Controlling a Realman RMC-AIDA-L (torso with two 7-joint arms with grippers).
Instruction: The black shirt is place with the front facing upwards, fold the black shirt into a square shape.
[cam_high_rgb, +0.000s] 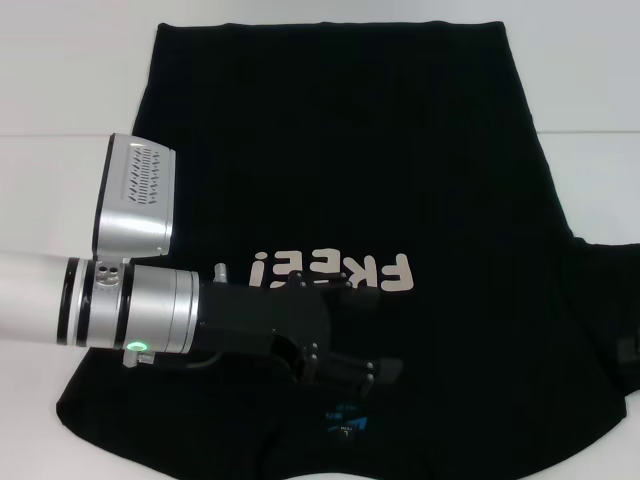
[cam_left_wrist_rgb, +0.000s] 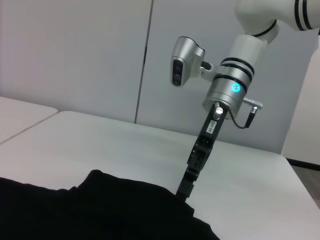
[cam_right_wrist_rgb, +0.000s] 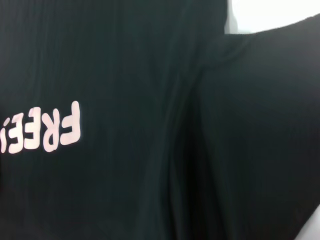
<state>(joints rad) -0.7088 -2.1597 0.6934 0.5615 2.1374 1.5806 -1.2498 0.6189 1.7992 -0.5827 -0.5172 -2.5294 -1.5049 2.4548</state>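
Black shirt (cam_high_rgb: 400, 170) lying front-up across white table (cam_high_rgb: 60, 90), left gripper (cam_high_rgb: 365, 330) hovering over the lettering, fingers parted and holding nothing, left wrist view showing right gripper (cam_left_wrist_rgb: 185, 191) touching shirt edge, finger state unclear, right wrist view filling with shirt cloth.

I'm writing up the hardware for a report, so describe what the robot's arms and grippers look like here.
The left arm is a white tube ending in silver cylindrical rings with black bands, a green light, and a silver boxy vented camera module on top. Its left gripper is black and angular with a thin black cable. The right gripper, in the left wrist view, is a slim black bracket under a silver wrist with a blue-green light, grey cable and silver camera pod.
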